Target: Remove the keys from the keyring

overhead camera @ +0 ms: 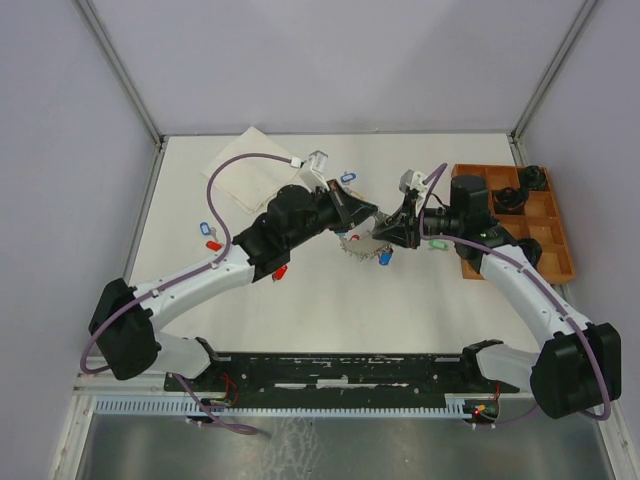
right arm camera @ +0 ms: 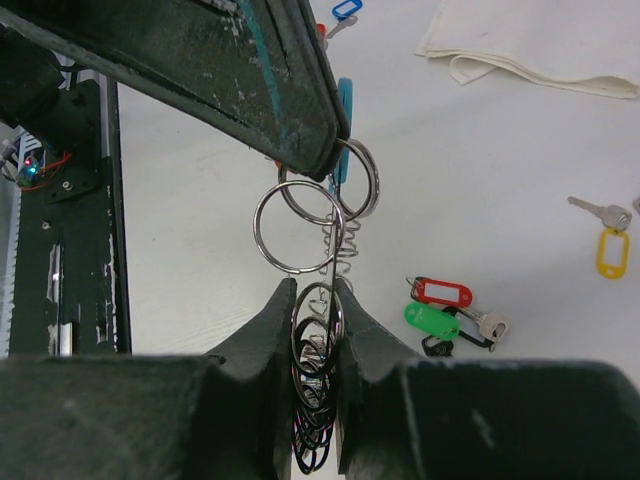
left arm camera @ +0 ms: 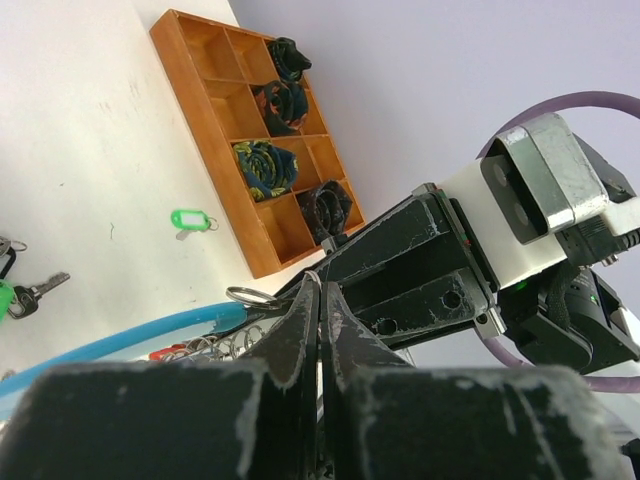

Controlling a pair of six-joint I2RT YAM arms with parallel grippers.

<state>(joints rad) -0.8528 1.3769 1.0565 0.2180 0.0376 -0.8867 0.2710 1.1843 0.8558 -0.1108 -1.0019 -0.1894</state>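
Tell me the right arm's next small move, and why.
Probably ease the right end effector back from the left end effector: it pinches the stacked split rings while the left clamps the keyring, so a gentle pull may slide them off.

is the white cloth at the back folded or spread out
Folded: the white cloth shows doubled, layered edges in the right wrist view.

1. An orange-brown compartment tray point(overhead camera: 552, 240) sits at the right side of the top view, on the white table point(overhead camera: 330, 310).
2. Dark rolled pieces point(left arm camera: 265, 168) with a flowery pattern fill four of its cells, one to a cell, in the upper middle of the left wrist view.
3. A white folded cloth point(overhead camera: 245, 175) lies flat at the upper left of the table in the top view, and in the upper right corner of the right wrist view.
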